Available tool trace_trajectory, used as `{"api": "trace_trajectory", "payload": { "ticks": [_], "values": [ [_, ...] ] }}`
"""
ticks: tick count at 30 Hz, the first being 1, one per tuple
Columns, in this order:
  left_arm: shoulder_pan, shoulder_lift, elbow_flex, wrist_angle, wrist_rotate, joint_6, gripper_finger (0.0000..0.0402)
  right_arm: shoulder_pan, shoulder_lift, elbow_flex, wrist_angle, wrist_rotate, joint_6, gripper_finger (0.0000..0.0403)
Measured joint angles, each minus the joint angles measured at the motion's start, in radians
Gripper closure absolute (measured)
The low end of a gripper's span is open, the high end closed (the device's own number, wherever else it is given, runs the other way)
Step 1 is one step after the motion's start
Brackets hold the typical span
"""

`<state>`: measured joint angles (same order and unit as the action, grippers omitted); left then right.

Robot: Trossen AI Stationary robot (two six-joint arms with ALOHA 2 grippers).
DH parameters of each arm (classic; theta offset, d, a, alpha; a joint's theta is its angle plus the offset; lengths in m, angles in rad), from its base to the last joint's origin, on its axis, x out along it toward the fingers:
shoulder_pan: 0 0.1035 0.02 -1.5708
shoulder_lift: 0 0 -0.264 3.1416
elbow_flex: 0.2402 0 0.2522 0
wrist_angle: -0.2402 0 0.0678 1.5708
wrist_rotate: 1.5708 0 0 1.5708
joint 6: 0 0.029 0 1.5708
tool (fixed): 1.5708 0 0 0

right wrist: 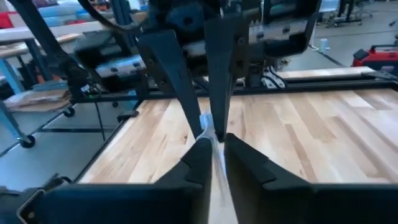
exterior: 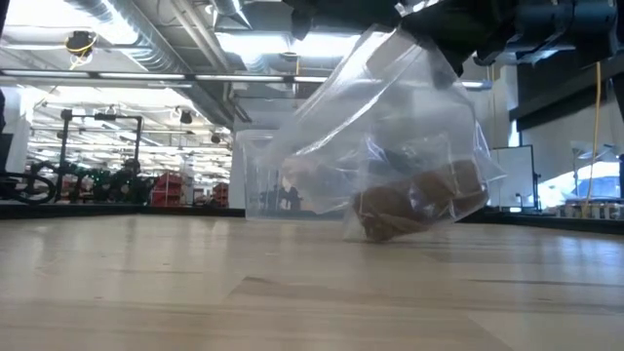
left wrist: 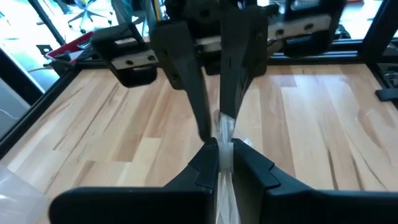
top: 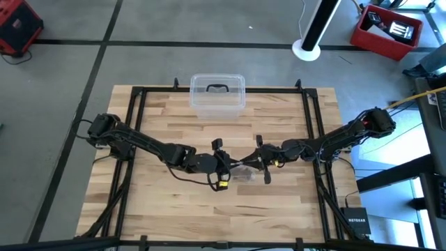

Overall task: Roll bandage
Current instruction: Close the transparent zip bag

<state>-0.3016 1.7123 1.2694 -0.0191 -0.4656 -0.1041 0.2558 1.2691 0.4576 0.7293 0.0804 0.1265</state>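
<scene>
A crinkled clear plastic bag (exterior: 390, 127) hangs over the middle of the table (top: 174, 209), between my two grippers. The dull brown bandage (exterior: 414, 200) lies bunched inside the bag, at its bottom. In the high view the bag (top: 242, 171) shows between my left gripper (top: 224, 166) and my right gripper (top: 260, 162). My left gripper is shut on the bag's upper edge, my right one is opening around it, and they face each other, tips almost meeting. The bag's lowest corner (exterior: 375, 234) is at or just above the tabletop; I cannot tell which. My left gripper pinches the bag's upper edge (left wrist: 222, 134) between its two fingers, coming level from the table's left. The bag hangs below the fingers. My right gripper is parting its two fingers around the same upper edge (right wrist: 210, 127), coming level from the table's right, close beside the left one.
A clear plastic box with a dark handle (top: 217, 94) stands at the table's far edge, behind the bag; it also shows in the low view (exterior: 255, 175). Bare wood lies to the left, right and near side of the grippers.
</scene>
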Motion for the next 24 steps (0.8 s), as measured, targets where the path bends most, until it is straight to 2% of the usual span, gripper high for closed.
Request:
{"api": "trace_trajectory", "payload": {
  "ticks": [4, 11, 18, 24],
  "values": [
    [0.0, 0.0, 0.0, 0.003, -0.002, 0.0, 0.0378, 0.0, -0.057, 0.002, -0.038, -0.021, 0.006, 0.0321],
    [0.002, 0.002, -0.002, 0.018, -0.036, 0.012, 0.038, -0.001, -0.147, 0.094, -0.277, -0.028, 0.008, 0.0278],
    [0.002, 0.002, -0.001, 0.037, -0.036, 0.023, 0.0375, -0.001, -0.15, 0.152, -0.273, 0.03, -0.022, 0.0275],
    [0.002, 0.002, -0.001, 0.038, -0.037, 0.023, 0.038, -0.001, -0.149, 0.154, -0.206, 0.033, -0.005, 0.0275]
  ]
}}
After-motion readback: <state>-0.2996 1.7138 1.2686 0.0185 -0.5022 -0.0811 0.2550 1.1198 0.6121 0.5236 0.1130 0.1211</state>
